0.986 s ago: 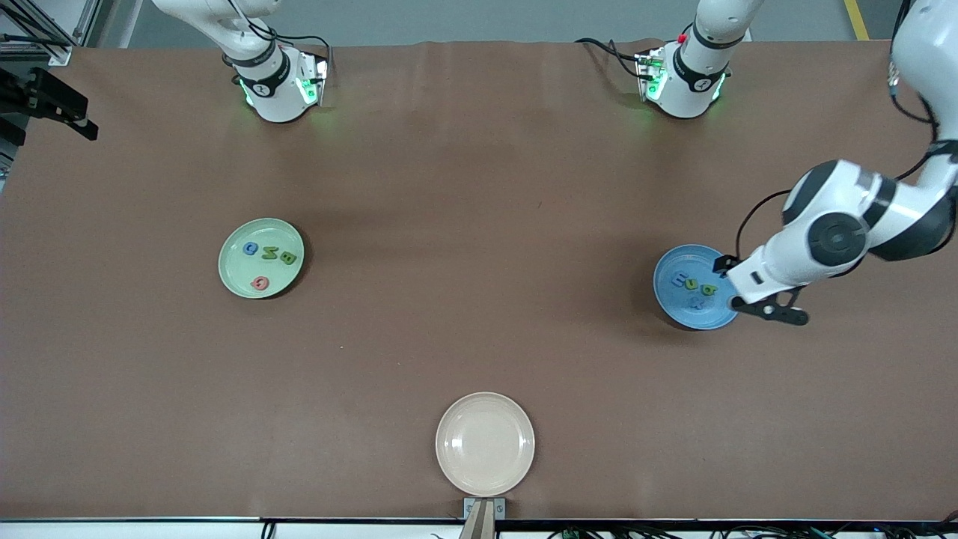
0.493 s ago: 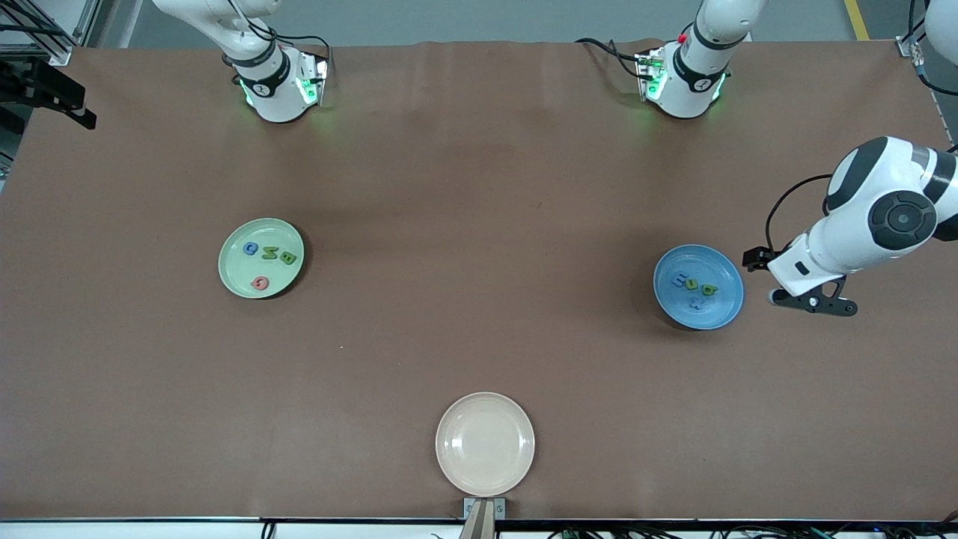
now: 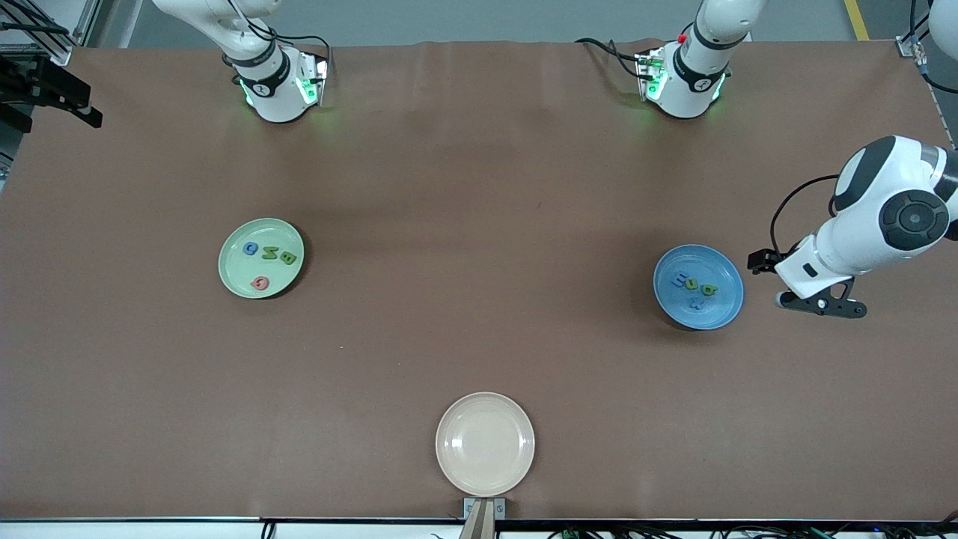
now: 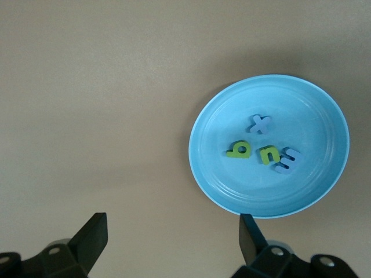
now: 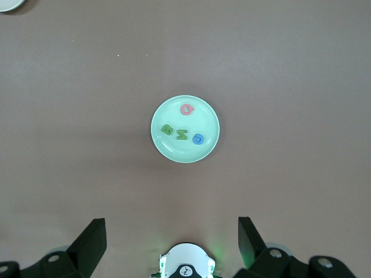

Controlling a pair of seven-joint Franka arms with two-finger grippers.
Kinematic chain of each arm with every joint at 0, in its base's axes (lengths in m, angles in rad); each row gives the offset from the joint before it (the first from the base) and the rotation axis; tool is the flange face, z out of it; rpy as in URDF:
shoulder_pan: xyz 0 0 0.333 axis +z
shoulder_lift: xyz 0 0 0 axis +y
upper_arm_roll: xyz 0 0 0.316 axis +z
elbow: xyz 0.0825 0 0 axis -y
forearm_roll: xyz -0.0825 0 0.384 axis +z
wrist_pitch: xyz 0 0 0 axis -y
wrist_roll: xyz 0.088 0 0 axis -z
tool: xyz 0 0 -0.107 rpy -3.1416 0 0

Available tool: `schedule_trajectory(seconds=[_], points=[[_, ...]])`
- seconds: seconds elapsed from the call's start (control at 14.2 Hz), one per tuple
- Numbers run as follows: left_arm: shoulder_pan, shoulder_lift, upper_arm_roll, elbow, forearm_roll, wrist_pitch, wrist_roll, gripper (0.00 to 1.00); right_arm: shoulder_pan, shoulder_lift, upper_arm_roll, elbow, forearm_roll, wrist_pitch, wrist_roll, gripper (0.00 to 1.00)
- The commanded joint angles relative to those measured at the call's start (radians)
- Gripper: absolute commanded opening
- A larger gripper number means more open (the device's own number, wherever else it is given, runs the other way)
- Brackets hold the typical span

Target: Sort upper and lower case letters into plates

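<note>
Progress: you look finished; all eight letters sit in plates, none loose on the bench (image 3: 479, 187).
Mint plate (image 3: 261, 258): left of centre in the front view, it holds four pieces: blue letter (image 3: 251, 249), two green letters (image 3: 278, 256), red-pink letter (image 3: 260, 283).
Cream plate (image 3: 485, 444): bottom centre, you have nothing in it.
Blue plate (image 3: 698, 287): right of centre, it carries two blue letters (image 4: 272, 145) and two green (image 4: 252, 152).
Left hand (image 3: 822, 307): at the right edge, beside the blue plate, fingers spread, gripping nothing.
Right hand (image 5: 171, 240): high at the back left corner, fingers apart, empty, waiting.
Left to do: I judge only checking each letter's case.
</note>
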Motion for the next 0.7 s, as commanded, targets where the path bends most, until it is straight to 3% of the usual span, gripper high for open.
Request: schedule_trajectory(seconds=[0.0, 0.14, 0.28, 0.49, 0.63], points=[[-0.005, -0.006, 0.006, 0.016, -0.018, -0.023, 0.019, 1.0, 0.003, -0.004, 0.008, 0.004, 0.003, -0.006, 0.025, 1.0], [-0.009, -0.047, 0.041, 0.015, -0.02, -0.023, 0.028, 1.0, -0.003, -0.004, 0.005, 0.004, 0.004, -0.007, 0.029, 1.0], [-0.058, -0.122, 0.113, 0.016, -0.097, -0.021, 0.086, 1.0, -0.003, -0.004, 0.005, 0.004, 0.004, -0.009, 0.027, 1.0], [-0.19, -0.275, 0.302, 0.018, -0.304, 0.019, 0.195, 1.0, -0.005, -0.004, 0.004, 0.004, 0.004, -0.01, 0.032, 1.0], [-0.341, -0.357, 0.485, 0.032, -0.425, 0.022, 0.273, 1.0, -0.005, -0.004, 0.004, 0.004, 0.004, -0.01, 0.061, 1.0]])
